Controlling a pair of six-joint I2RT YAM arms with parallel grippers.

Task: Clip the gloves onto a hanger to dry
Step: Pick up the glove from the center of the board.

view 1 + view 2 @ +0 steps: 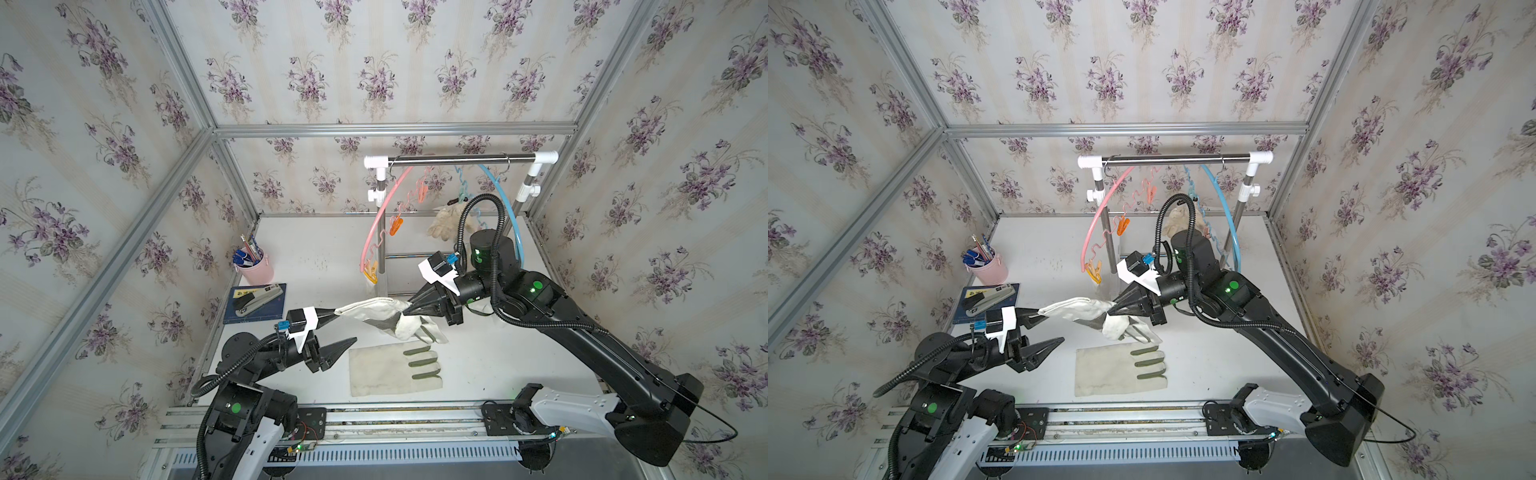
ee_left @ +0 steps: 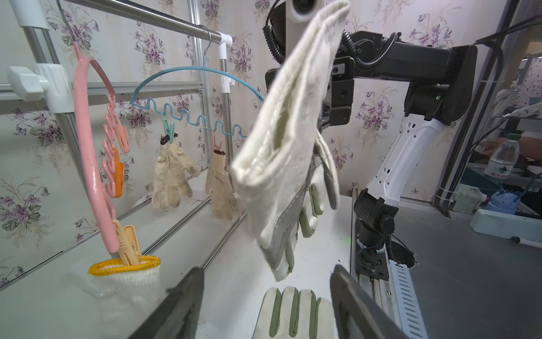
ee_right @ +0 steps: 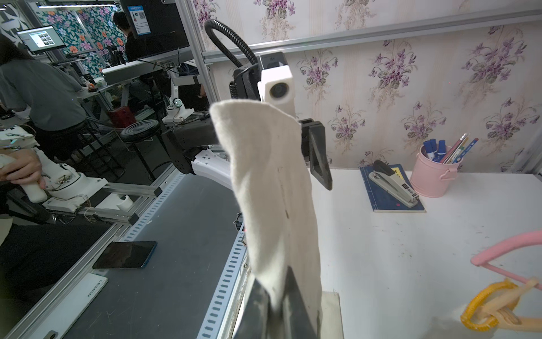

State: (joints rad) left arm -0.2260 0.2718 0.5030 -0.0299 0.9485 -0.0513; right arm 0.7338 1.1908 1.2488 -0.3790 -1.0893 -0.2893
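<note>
My right gripper [image 1: 409, 309] [image 3: 275, 281] is shut on an off-white canvas glove [image 1: 374, 309] [image 1: 1079, 309] and holds it above the table. Its cuff points at my left gripper [image 1: 345, 326] [image 2: 266, 276], which is still open but closing. One left fingertip overlaps the cuff edge in both top views; contact is unclear. A second canvas glove [image 1: 390, 370] [image 2: 293, 314] lies flat below. Two beige knitted gloves [image 2: 170, 176] hang clipped on the blue hanger [image 2: 190, 73]. A white glove with a yellow cuff [image 2: 126, 270] is clipped on the pink hanger [image 2: 88, 152].
Both hangers hang from a steel rail [image 1: 457, 158] on a small rack at the back. A pink cup of pens [image 1: 255, 270] and a stapler on a blue notebook [image 1: 257, 297] sit at the left. Orange clips [image 1: 395, 224] on the pink hanger hang free.
</note>
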